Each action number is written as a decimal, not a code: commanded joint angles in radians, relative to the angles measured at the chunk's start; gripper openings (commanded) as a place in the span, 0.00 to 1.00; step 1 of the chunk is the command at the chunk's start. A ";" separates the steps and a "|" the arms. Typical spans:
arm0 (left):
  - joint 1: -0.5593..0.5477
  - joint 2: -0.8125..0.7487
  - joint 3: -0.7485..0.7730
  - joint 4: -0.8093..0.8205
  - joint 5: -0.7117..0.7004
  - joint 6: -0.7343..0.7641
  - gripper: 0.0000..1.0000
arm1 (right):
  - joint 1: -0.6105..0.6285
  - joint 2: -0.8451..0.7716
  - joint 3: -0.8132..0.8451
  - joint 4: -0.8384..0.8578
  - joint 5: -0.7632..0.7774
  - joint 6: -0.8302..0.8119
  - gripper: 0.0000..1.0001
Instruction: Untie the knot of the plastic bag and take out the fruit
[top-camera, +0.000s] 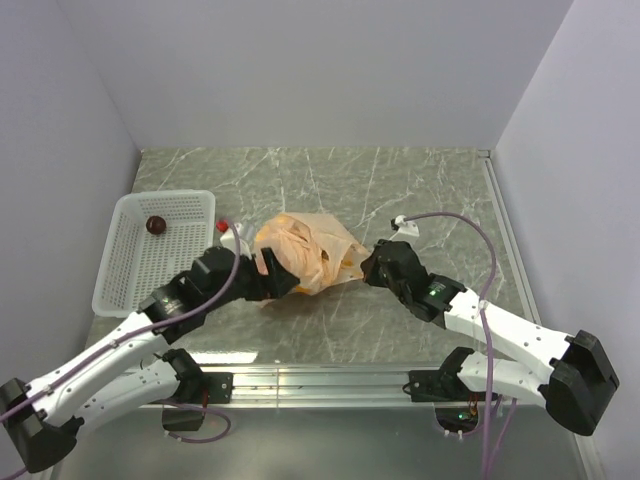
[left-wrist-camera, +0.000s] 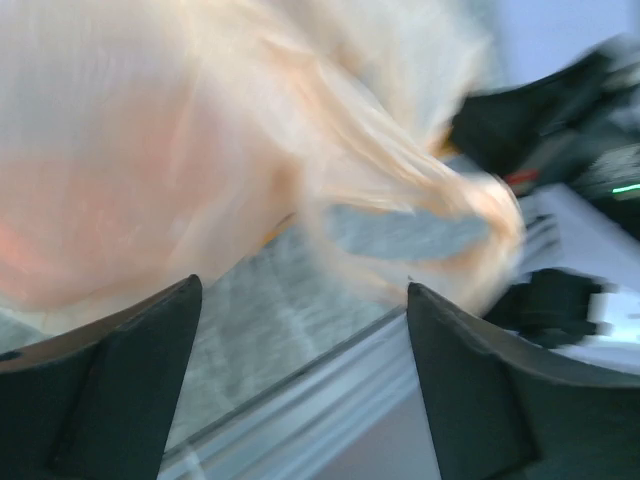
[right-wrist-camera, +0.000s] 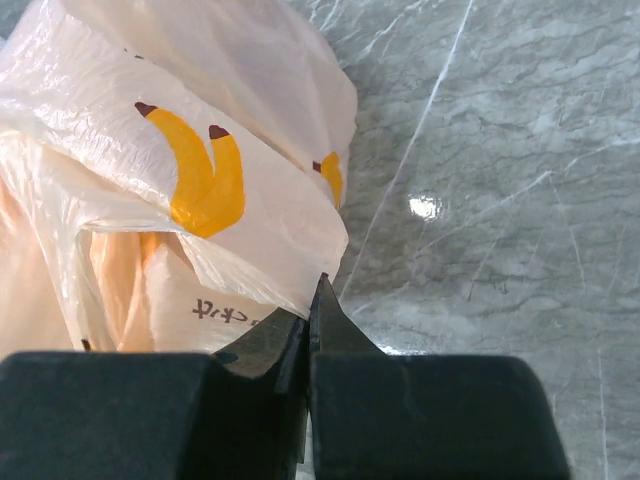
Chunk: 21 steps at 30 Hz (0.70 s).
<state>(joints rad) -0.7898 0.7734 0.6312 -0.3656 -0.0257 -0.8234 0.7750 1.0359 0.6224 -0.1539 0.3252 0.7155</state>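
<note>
The plastic bag (top-camera: 305, 255) bulges in the middle of the desk (top-camera: 420, 190). My right jaws are pressed together, pinching its edge. My left jaws stand apart at its other side. Beyond, a white basket (top-camera: 130, 270) holds one dark fruit (top-camera: 155, 225).

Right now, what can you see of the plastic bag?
The plastic bag is thin, crinkly, translucent peach film with yellow banana prints and small dark lettering, bulging, slumped on the table. The right pincer is shut on a fold at its right edge; the open left pincer faces its left side, blurred, contact unclear.
</note>
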 joint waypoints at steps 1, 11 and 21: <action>0.000 -0.036 0.206 -0.063 0.017 0.038 0.91 | 0.036 -0.016 0.034 -0.024 0.055 -0.039 0.00; 0.000 0.142 0.449 -0.217 -0.144 -0.003 0.93 | 0.102 -0.013 0.013 -0.019 0.121 -0.028 0.00; -0.002 0.371 0.276 0.022 -0.325 -0.104 0.87 | 0.119 -0.022 -0.004 -0.004 0.133 -0.018 0.00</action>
<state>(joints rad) -0.7898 1.1206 0.9157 -0.4488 -0.2592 -0.8783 0.8814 1.0351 0.6209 -0.1833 0.4240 0.6876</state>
